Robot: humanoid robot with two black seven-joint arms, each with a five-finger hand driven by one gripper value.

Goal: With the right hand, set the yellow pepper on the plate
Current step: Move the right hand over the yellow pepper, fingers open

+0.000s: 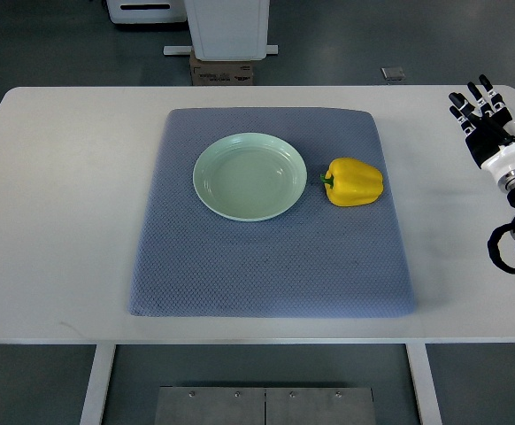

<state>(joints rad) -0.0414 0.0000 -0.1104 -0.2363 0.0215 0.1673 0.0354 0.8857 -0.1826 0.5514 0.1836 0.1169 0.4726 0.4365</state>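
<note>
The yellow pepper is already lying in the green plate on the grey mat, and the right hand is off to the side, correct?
Not quite. In the top view the yellow pepper lies on the grey mat beside the green plate, to its right, not in it. The right hand is indeed off to the side, holding nothing.

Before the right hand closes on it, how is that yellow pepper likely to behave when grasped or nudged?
The yellow pepper lies on its side on the blue mat, stem toward the plate, so a nudge could probably roll it. Its glossy skin looks smooth, perhaps slippery for the right hand. It likely holds its shape and is light for its size.
</note>
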